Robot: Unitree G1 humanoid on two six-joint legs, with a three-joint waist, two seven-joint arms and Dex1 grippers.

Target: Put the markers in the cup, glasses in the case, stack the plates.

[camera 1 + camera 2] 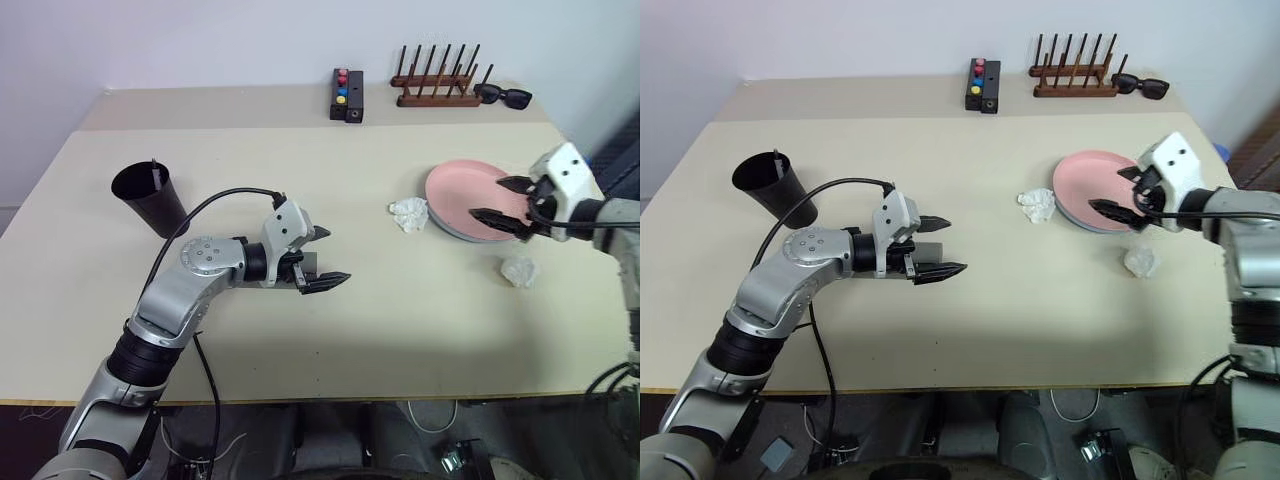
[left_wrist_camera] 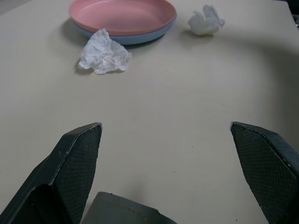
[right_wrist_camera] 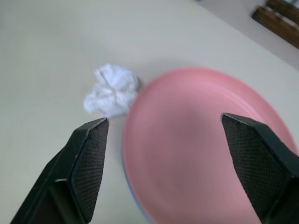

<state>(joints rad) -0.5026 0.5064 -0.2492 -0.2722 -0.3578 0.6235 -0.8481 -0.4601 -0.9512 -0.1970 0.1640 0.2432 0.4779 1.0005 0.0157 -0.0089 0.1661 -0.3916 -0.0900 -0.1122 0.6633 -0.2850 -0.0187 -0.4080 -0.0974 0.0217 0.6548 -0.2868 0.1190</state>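
Plates (image 1: 462, 198) lie stacked, pink on blue, near the table's (image 1: 400, 320) right edge. Right pincer (image 1: 510, 205) hovers over them, spread wide and empty, angled down. Left pincer (image 1: 325, 258) rests mid-table, well apart, likewise agape.

Two crumpled tissues (image 1: 409, 213) (image 1: 519, 270), button box (image 1: 347, 95), wooden rack (image 1: 437, 85), sunglasses (image 1: 503, 96).

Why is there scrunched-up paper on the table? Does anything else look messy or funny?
Two crumpled white paper wads look out of place: one beside the stacked plates, another nearer the table's front edge. The black cup stands straight. Nothing looks spilled or broken.
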